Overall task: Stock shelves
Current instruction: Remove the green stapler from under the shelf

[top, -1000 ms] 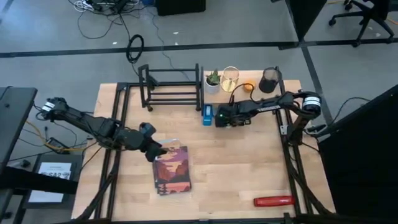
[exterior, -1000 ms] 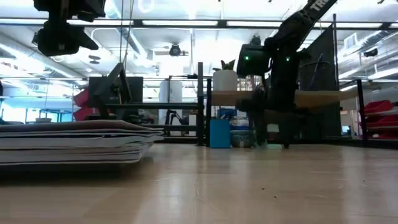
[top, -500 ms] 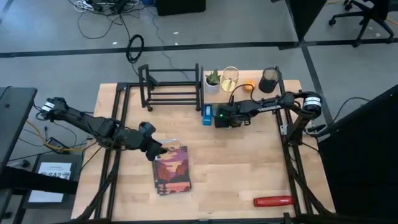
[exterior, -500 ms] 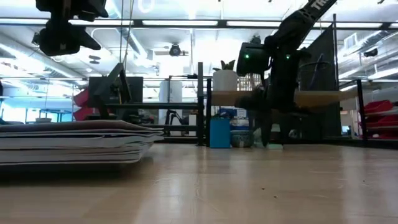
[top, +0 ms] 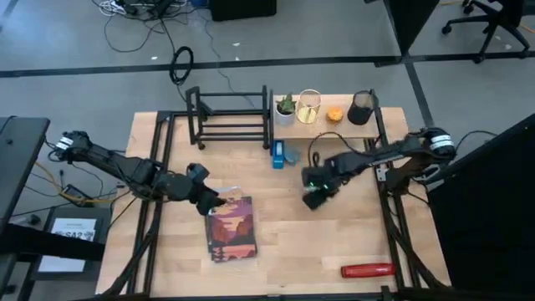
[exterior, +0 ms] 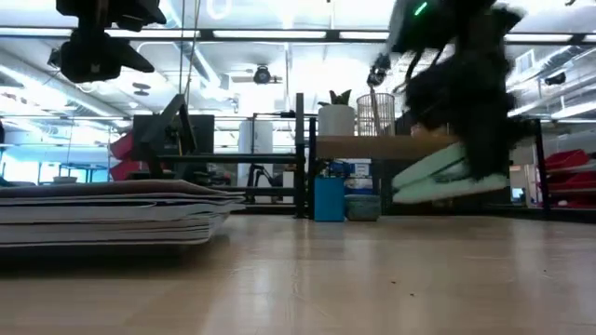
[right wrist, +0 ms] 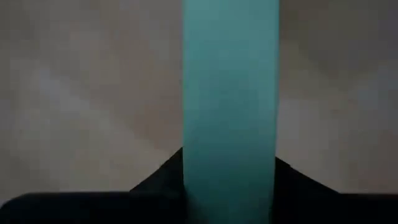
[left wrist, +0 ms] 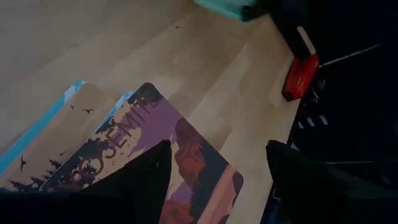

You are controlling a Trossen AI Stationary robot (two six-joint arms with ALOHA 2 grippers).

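Right claw (top: pixel 313 196), centre-right in the overhead frame, grips a flat teal item (exterior: pixel 436 180) above the counter (top: pixel 334 242). Shelves sit upper centre: black rack (top: pixel 230 117), wooden shelf (top: pixel 334 127). Next, probably carry it away from there. Left claw (top: pixel 211 206) waits open over the books (top: pixel 230 230).

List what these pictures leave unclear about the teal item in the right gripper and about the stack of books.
- Teal item held by the right gripper: the right wrist view shows only a flat strip, the low view blurs it, so its kind is unclear.
- Books: cover lettering partly hidden by the left gripper fingers in the left wrist view; the count in the low view is unclear.
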